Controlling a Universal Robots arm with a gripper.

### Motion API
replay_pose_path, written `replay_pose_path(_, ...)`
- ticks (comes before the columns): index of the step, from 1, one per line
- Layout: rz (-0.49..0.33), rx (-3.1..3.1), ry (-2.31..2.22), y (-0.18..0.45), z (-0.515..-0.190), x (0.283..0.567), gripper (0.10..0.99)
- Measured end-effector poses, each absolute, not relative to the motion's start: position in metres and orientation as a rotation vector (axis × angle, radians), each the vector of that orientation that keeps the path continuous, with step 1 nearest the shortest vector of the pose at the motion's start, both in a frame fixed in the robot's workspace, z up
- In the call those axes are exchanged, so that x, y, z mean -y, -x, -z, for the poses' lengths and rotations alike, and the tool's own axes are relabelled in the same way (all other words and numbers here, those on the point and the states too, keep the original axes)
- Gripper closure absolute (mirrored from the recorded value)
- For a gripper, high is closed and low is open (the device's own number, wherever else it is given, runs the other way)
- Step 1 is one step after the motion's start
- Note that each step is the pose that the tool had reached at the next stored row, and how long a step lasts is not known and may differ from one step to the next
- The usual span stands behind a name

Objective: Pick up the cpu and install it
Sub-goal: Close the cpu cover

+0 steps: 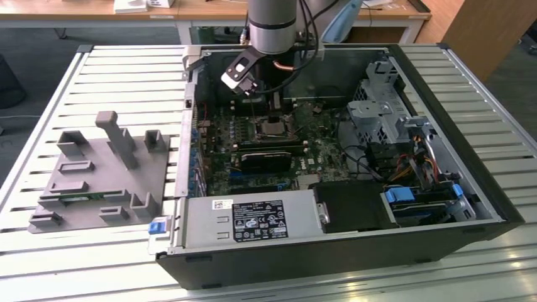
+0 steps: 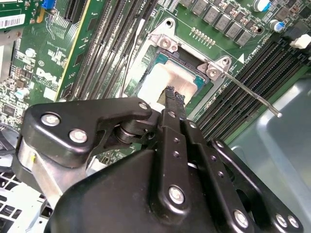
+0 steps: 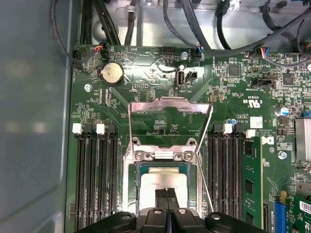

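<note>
1 cpu in socket, 1 gripper closed just abv.

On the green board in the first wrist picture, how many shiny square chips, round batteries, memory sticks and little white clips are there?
cpu: 1
round battery: 1
green memory stick: 1
white slot clips: 4
Total: 7
</note>
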State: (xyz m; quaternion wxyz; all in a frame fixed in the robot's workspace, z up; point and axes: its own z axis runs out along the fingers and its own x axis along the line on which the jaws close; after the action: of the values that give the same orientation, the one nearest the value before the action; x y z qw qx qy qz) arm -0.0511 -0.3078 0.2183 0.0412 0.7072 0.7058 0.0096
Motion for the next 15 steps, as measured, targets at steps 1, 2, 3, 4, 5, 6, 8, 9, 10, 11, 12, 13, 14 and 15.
replay_pose_path(1, -0.029, -2.161, -2.165, 0.051, -0.219, 0.308, 0.980)
replay_pose_path(2, -0.029, -2.161, -2.165, 0.051, -0.219, 0.308, 0.980)
replay_pose_path(3, -0.029, -2.161, -2.165, 0.051, -0.220, 0.308, 0.980)
replay_pose_path(4, -0.029, -2.161, -2.165, 0.051, -0.221, 0.308, 0.980)
replay_pose_path(5, -0.030, -2.161, -2.165, 0.051, -0.221, 0.308, 0.980)
replay_pose_path(6, -0.029, -2.161, -2.165, 0.051, -0.222, 0.308, 0.980)
replay_pose_path(8, -0.029, -2.161, -2.165, 0.051, -0.224, 0.308, 0.980)
replay_pose_path(9, -0.029, -2.161, -2.165, 0.051, -0.225, 0.308, 0.980)
replay_pose_path(10, -0.029, -2.161, -2.165, 0.051, -0.225, 0.308, 0.980)
replay_pose_path(11, -0.029, -2.161, -2.165, 0.051, -0.226, 0.308, 0.980)
replay_pose_path(12, -0.029, -2.161, -2.165, 0.051, -0.227, 0.308, 0.980)
replay_pose_path(13, -0.029, -2.161, -2.165, 0.051, -0.228, 0.308, 0.980)
replay_pose_path(14, -0.029, -2.161, -2.165, 0.051, -0.228, 0.308, 0.980)
replay_pose_path(15, -0.029, -2.161, -2.165, 0.051, -0.229, 0.308, 0.980)
